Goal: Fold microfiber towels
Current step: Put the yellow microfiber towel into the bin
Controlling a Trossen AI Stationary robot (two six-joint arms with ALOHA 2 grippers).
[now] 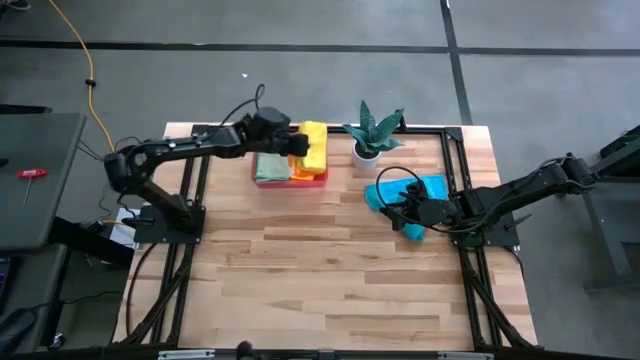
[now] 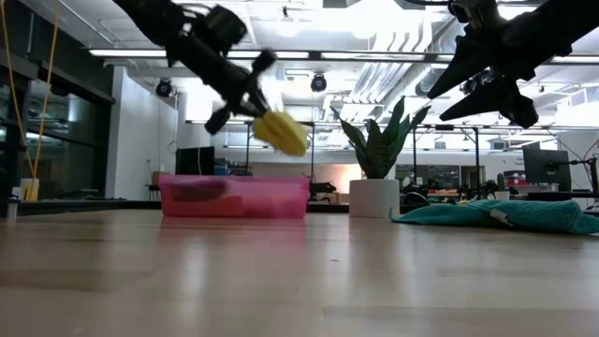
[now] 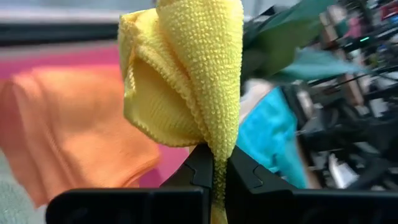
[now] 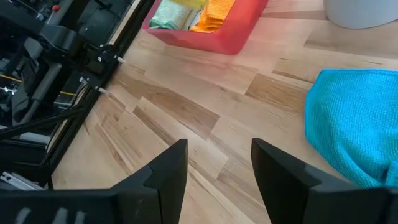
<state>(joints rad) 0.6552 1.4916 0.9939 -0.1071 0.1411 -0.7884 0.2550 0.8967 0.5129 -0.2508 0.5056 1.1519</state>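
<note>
The left claw [image 3: 214, 171] is pinched tight on a yellow towel [image 1: 314, 146] and holds it up in the air over the pink tray [image 2: 234, 197]. The right claw [image 4: 219, 163] is partly open with nothing in it, above the wooden table [image 1: 330, 270] beside the teal towel [image 1: 428, 187]. A potted plant [image 1: 371, 132] stands between the tray and the teal towel. In the tray lie an orange towel [image 3: 74, 134] and a light green towel [image 1: 270, 168].
</note>
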